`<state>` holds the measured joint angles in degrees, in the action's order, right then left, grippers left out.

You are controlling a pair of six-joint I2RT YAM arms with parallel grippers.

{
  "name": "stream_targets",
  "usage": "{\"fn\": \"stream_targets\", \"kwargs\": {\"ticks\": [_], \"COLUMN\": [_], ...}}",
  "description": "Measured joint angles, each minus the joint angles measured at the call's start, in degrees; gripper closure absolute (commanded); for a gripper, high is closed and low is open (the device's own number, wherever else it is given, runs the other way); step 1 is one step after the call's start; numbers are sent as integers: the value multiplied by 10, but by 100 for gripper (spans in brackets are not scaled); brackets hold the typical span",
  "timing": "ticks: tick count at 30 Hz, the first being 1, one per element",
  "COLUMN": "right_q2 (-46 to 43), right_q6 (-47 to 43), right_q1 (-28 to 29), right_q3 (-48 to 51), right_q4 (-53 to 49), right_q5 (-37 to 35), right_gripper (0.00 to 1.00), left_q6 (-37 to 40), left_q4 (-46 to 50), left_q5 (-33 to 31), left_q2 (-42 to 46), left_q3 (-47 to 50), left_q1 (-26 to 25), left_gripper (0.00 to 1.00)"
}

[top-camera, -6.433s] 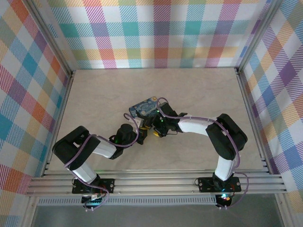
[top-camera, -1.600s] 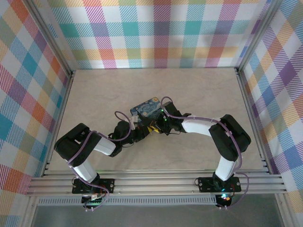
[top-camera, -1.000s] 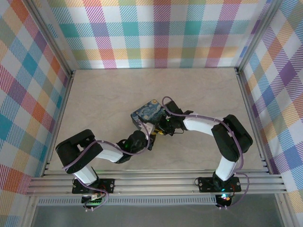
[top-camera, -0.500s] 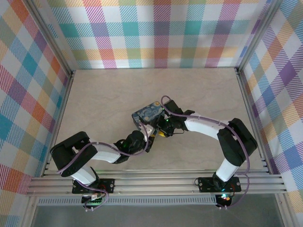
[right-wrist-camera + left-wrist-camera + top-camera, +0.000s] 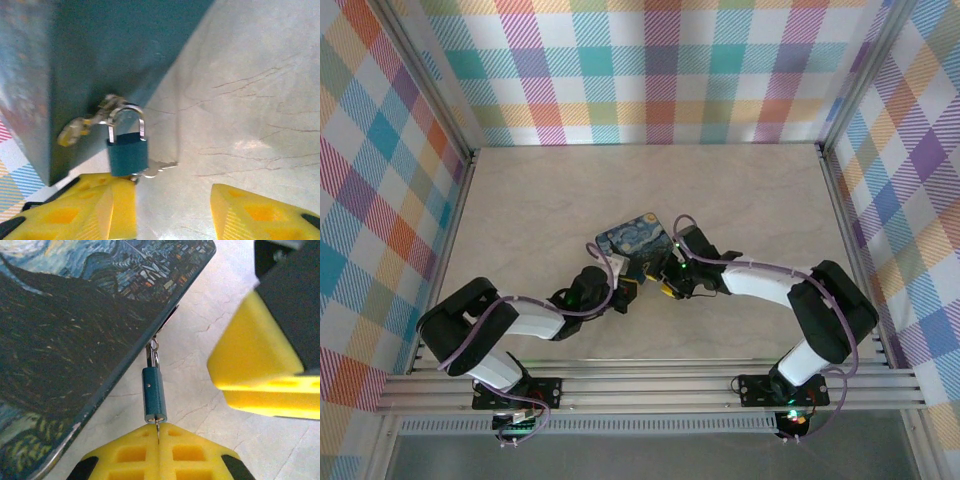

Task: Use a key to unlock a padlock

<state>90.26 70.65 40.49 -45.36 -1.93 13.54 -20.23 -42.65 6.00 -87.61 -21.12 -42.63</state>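
The small blue padlock [image 5: 128,152] hangs by its silvery shackle [image 5: 126,116] from the hasp of a night-sky tin [image 5: 630,238]. In the left wrist view I see the padlock [image 5: 154,399] edge-on, with the key [image 5: 158,425] entering its bottom. My left gripper [image 5: 158,431] is shut on the key's head, its yellow pads pressed together just under the lock. The key [image 5: 157,169] sticks out beside the lock body. My right gripper [image 5: 170,215] is open just below the padlock and holds nothing. From above, the left gripper [image 5: 623,292] and right gripper [image 5: 667,287] meet at the tin's near edge.
The tin [image 5: 75,330] lies flat mid-table on the pale marbled tabletop [image 5: 740,200]. One yellow finger [image 5: 260,370] of the right gripper hovers close to the right of the padlock. Plaid walls and metal rails [image 5: 650,385] border the table.
My right gripper is still open and its arm has drawn back slightly to the right. The left gripper stays shut on the key at the padlock.
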Motion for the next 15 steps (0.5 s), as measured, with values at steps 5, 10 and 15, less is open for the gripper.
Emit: {"fn": "stream_targets", "kwargs": {"ticks": [5, 10, 15], "right_q2": [1, 18, 45], "right_q6": [28, 53, 70], "right_q1": [0, 0, 0], "right_q3": [20, 30, 32], "right_q4": [47, 104, 143], "right_q5": [2, 9, 17], "right_gripper": [45, 45, 49], "left_q6": [-70, -130, -168], "left_q4": [-38, -94, -139], "left_q5": [94, 157, 191], "left_q2": [-19, -67, -92], "left_q3": [-2, -3, -5], "left_q1": [41, 60, 61], "left_gripper": [100, 100, 100]}}
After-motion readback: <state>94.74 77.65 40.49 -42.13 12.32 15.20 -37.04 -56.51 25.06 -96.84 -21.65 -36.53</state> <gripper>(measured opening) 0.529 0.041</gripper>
